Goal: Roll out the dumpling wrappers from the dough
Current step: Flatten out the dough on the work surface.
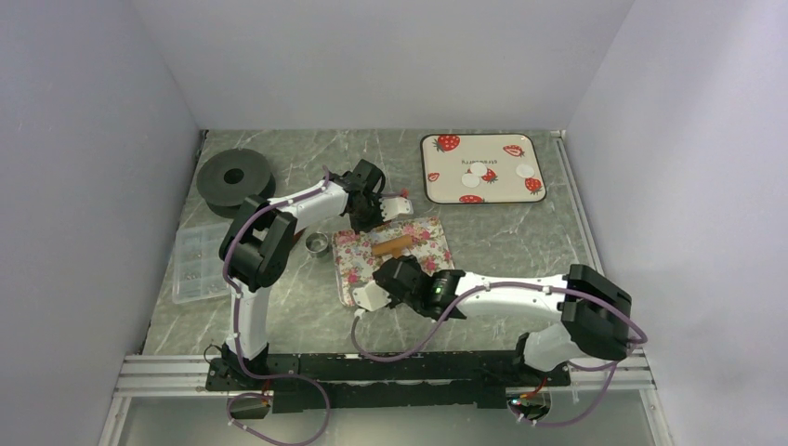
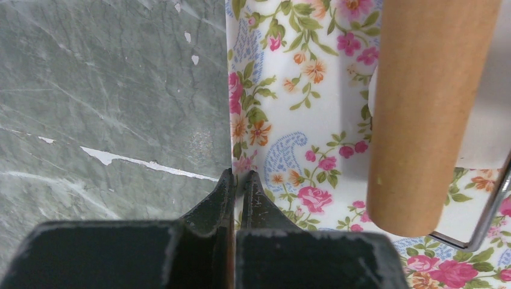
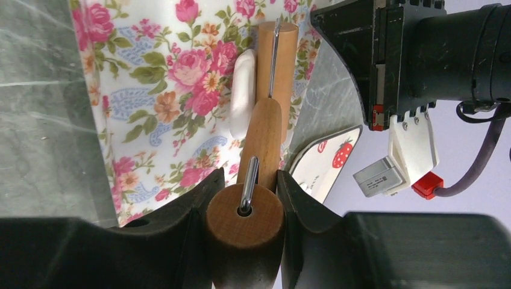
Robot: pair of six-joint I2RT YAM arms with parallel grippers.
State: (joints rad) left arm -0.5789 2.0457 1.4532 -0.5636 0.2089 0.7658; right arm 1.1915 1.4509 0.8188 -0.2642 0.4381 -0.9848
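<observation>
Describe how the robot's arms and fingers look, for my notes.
Both the left arm and right arm have white links with bulky black joints. Purple cables loop alongside each. The fingers are matte black, tapered wedges.

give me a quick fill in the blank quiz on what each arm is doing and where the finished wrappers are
1. The fingers of the right gripper are shut on the wooden ____ of the rolling pin.
2. The closed fingers of the left gripper sit at the edge of the mat printed with ____.
3. The dumpling wrappers lie on the tray printed with ____.

Missing words: handle; flowers; strawberries
</observation>
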